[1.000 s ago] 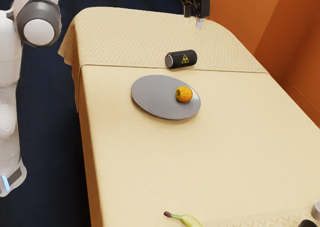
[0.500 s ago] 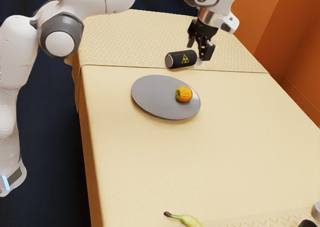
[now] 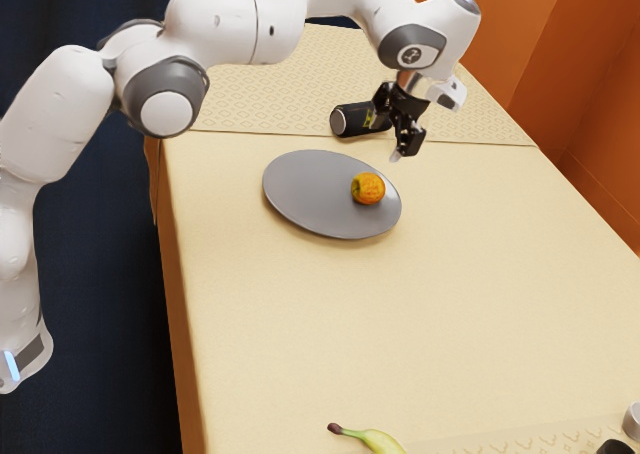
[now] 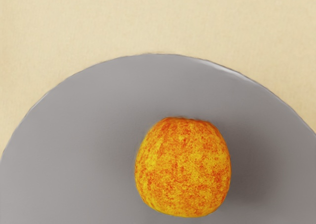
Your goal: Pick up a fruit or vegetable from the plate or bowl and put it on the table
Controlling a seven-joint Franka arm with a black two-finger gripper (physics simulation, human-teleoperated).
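Note:
The gripper [image 3: 386,141] hangs above the far edge of the grey plate, its two fingers apart with nothing between them. A yellow-orange apple [image 3: 368,189] rests on the plate [image 3: 310,199], toward the exterior view's right side of it. In the wrist view the apple [image 4: 183,167] appears large below my hand, and the curved rim of the plate [image 4: 163,56] shows around it. Air separates the fingers from the apple.
A black can [image 3: 347,120] lies on its side beyond the plate, partly covered by the gripper. Closer to the exterior camera, a banana [image 3: 378,440] lies on the tablecloth [image 3: 400,324], with a silvery object [image 3: 632,420] at the lower right.
From the far end of the table, my hand has come lower and nearer to the plate, now overlapping the can in the exterior view. Apple and plate have stayed put.

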